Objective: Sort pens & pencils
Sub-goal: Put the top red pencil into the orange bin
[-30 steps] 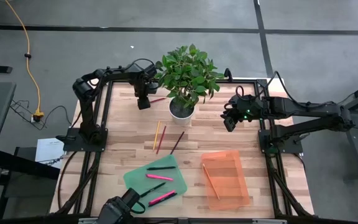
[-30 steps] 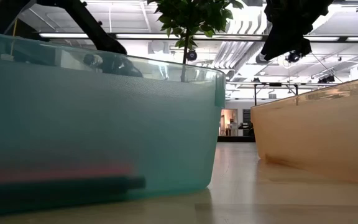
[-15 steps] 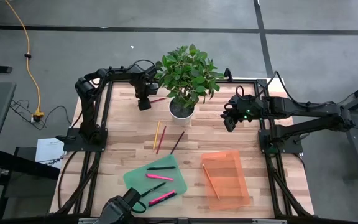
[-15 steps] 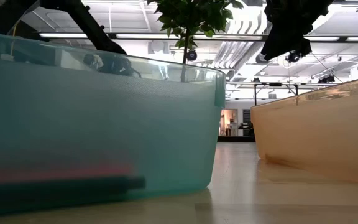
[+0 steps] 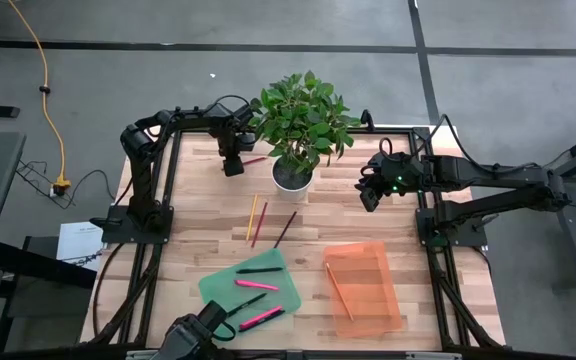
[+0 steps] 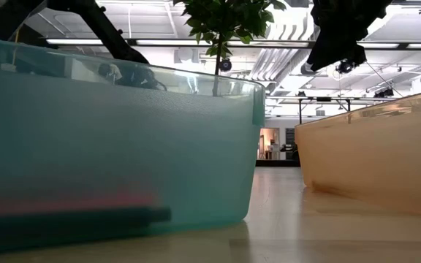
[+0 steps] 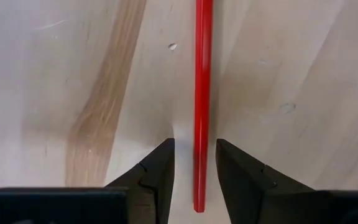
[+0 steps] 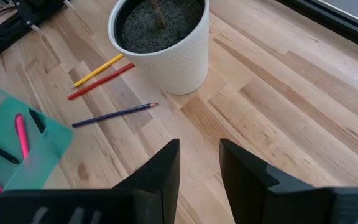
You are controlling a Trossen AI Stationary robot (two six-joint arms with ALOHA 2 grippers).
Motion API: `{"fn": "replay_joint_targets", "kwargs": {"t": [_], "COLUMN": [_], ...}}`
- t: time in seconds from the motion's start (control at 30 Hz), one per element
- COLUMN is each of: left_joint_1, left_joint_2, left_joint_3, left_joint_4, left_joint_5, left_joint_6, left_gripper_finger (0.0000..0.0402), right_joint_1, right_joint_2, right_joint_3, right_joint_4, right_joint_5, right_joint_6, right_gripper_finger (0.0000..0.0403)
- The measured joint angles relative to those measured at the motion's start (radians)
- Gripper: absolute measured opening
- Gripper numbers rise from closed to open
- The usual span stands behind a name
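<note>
High view: left gripper [image 5: 232,165] sits by the potted plant [image 5: 295,130] over a red pencil [image 5: 253,160]; right gripper [image 5: 370,197] waits, fingers apart, empty. Left wrist view: spread fingers [image 7: 157,174] straddle the red pencil [image 7: 202,93] without pinching. Next likely closing, then carrying it to the orange bin [image 5: 363,288].

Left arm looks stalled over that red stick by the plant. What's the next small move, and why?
Probably shut the left pincer. In the left wrist view its fingers straddle the red pencil near one end, open, with the pencil lying flat on the table between them. Then lift. The right pincer waits open beside the plant pot.
</note>
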Motion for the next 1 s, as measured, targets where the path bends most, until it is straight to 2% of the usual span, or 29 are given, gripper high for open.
{"fn": "replay_joint_targets", "kwargs": {"t": [0.63, 0.73, 0.9, 1.0], "left_joint_1": [0.0, 0.0, 0.001, 0.001], "left_joint_2": [0.014, 0.014, 0.015, 0.015], "left_joint_3": [0.002, 0.002, 0.002, 0.002], "left_joint_4": [0.002, 0.002, 0.007, 0.005], "left_joint_5": [0.003, 0.004, 0.004, 0.005], "left_joint_6": [-0.003, -0.002, 0.0, 0.001], "left_gripper_finger": [0.0102, 0.008, 0.002, 0.0009], "right_joint_1": [0.0, 0.0, 0.0, 0.0], "right_joint_2": [0.0, 0.0, 0.0, 0.0], "right_joint_3": [0.0, 0.0, 0.0, 0.0], "right_joint_4": [0.0, 0.0, 0.0, 0.0], "right_joint_5": [0.0, 0.0, 0.0, 0.001], "right_joint_6": [0.001, 0.0, -0.002, -0.004], "right_gripper_finger": [0.0103, 0.0103, 0.0103, 0.0103]}}
